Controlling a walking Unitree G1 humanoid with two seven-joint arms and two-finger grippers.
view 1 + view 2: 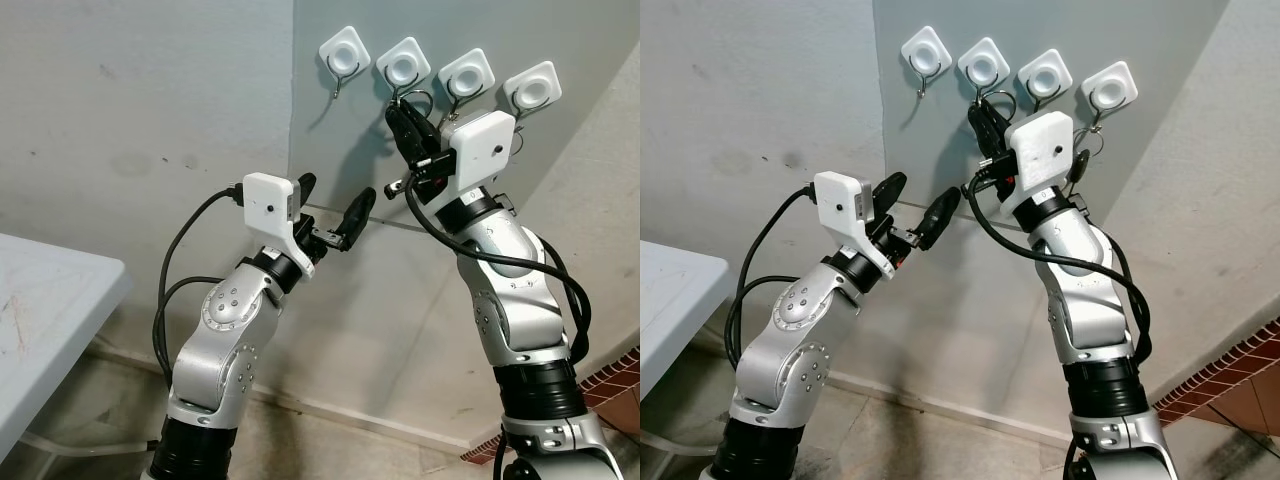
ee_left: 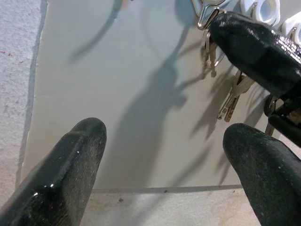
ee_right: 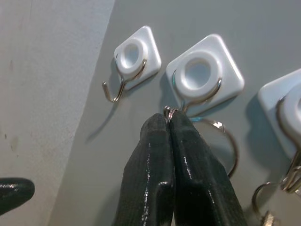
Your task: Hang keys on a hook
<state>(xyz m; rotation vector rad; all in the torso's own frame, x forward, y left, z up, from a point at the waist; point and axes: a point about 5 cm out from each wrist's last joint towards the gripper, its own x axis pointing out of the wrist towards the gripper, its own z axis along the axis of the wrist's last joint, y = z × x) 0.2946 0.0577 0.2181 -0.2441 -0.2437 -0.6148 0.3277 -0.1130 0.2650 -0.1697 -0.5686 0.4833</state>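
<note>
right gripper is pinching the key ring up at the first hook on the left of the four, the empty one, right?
Not quite. The right gripper is pinching the key ring at the second hook from the left, not the first. The right wrist view shows the first hook bare beside it, well clear of the fingers.

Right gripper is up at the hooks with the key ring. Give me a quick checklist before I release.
1. Right gripper pinches key ring: ok.
2. Fingertips at the second hook from the left: ok.
3. Ring looped over that hook's wire: cannot tell, fingertips cover the spot.
4. Leftmost hook free as fallback: ok.
5. Left gripper open, lower on the panel, away from the hooks: ok.
</note>
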